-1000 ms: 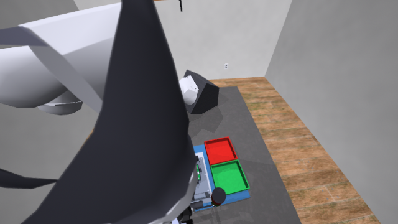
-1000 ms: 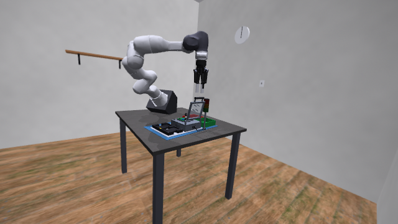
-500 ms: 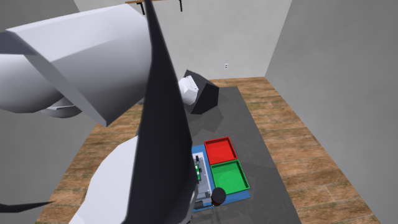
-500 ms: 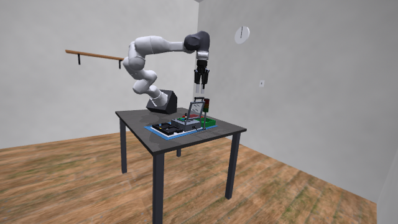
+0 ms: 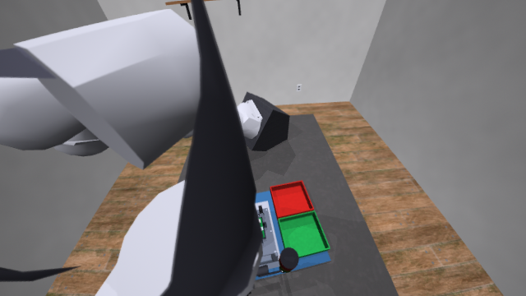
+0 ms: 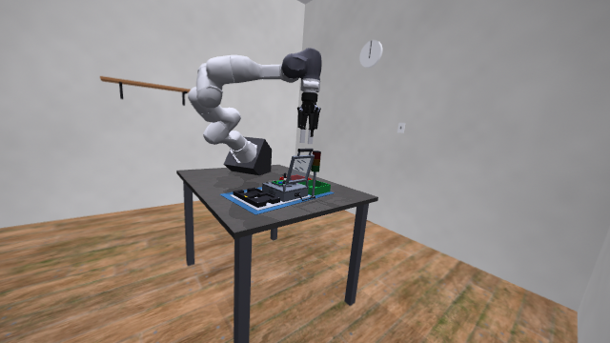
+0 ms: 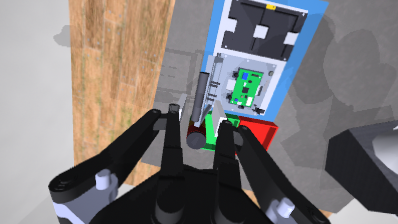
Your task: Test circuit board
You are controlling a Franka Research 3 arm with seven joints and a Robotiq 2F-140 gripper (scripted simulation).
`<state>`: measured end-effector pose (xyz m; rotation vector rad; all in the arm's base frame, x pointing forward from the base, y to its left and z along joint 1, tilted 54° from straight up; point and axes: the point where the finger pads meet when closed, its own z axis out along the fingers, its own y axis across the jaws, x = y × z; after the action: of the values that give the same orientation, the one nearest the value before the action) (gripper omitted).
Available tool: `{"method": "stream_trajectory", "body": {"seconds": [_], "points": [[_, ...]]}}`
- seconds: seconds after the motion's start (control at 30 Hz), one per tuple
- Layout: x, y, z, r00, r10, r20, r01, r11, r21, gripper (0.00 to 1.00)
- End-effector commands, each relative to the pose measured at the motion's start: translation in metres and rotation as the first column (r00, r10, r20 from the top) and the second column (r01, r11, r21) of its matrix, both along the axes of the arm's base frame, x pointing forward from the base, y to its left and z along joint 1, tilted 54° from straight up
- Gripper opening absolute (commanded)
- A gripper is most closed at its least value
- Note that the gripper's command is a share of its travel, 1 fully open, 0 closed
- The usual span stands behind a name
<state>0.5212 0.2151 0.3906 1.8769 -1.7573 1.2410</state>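
Note:
The green circuit board (image 7: 245, 87) lies face up on the grey tester's plate (image 7: 267, 80), and a sliver of it shows in the top view (image 5: 260, 225). The tester's lid (image 6: 301, 167) (image 7: 202, 90) stands open, its dark handle at the top edge. My gripper (image 7: 199, 104) hangs high in the air above the lid and the signal tower (image 6: 316, 161). Its fingers stand partly shut with nothing between them, and it also shows in the exterior view (image 6: 307, 138). The black tray (image 7: 262, 32) has both pockets empty. I cannot tell the tower's color.
The red bin (image 5: 291, 198) and the green bin (image 5: 303, 234) stand side by side on the blue mat beside the tester. The arm's black base (image 5: 269, 123) sits at the table's far end. My arm blocks much of the top view.

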Motion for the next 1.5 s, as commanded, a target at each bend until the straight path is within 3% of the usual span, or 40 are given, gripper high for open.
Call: {"method": "stream_trajectory", "body": {"seconds": [0.0, 1.0, 1.47], "points": [[0.001, -0.001, 0.000, 1.000, 0.004, -0.001, -0.004, 1.000, -0.003, 0.30], [0.003, -0.004, -0.002, 1.000, 0.004, -0.001, -0.004, 1.000, -0.003, 0.30], [0.017, -0.029, -0.022, 1.000, 0.004, -0.001, -0.004, 1.000, -0.003, 0.30]]}}
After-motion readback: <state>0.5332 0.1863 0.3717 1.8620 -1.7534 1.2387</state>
